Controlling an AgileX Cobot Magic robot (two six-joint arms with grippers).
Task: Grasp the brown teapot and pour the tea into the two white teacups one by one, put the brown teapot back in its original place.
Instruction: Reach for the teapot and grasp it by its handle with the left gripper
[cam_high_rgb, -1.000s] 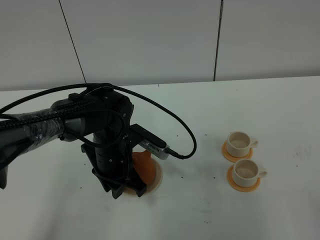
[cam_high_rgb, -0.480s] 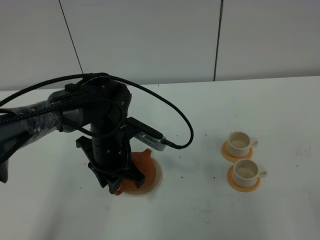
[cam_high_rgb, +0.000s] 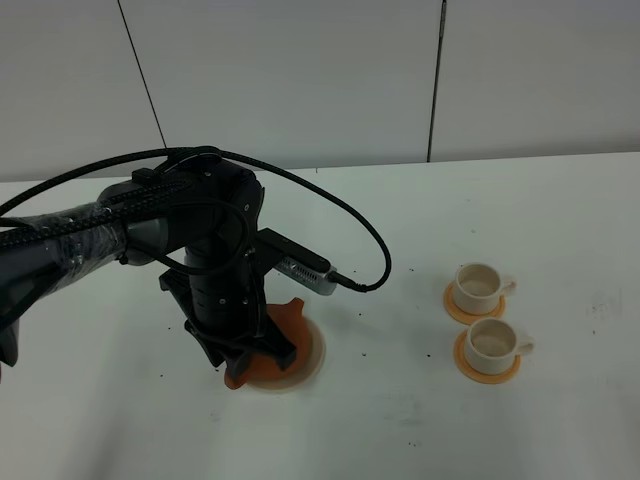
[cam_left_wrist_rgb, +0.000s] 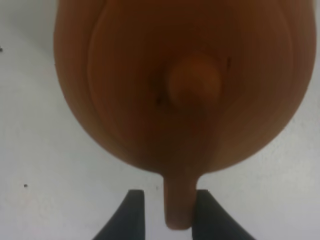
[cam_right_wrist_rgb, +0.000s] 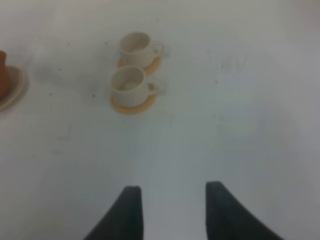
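Observation:
The brown teapot (cam_high_rgb: 287, 325) stands on its pale round trivet (cam_high_rgb: 313, 350), mostly hidden under my left arm in the exterior high view. In the left wrist view the teapot (cam_left_wrist_rgb: 175, 75) fills the frame, lid knob up. Its straight handle (cam_left_wrist_rgb: 178, 207) sits between the fingers of my left gripper (cam_left_wrist_rgb: 172, 217), which is shut on it. The two white teacups (cam_high_rgb: 477, 285) (cam_high_rgb: 489, 342) stand on orange coasters at the right, far from the pot. My right gripper (cam_right_wrist_rgb: 175, 212) hangs open over bare table, with both teacups (cam_right_wrist_rgb: 135, 46) (cam_right_wrist_rgb: 128, 83) ahead of it. No tea is visible.
An orange coaster (cam_high_rgb: 487, 368) lies under each cup. A grey box with a black cable (cam_high_rgb: 305, 272) sticks out of the left wrist toward the cups. The white table (cam_high_rgb: 400, 420) ends at a pale panelled wall behind. In the right wrist view the trivet (cam_right_wrist_rgb: 15, 87) is at the frame's edge.
My left arm has shifted slightly left and back over the teapot, so more of the orange body and handle shows. The cups have not moved.

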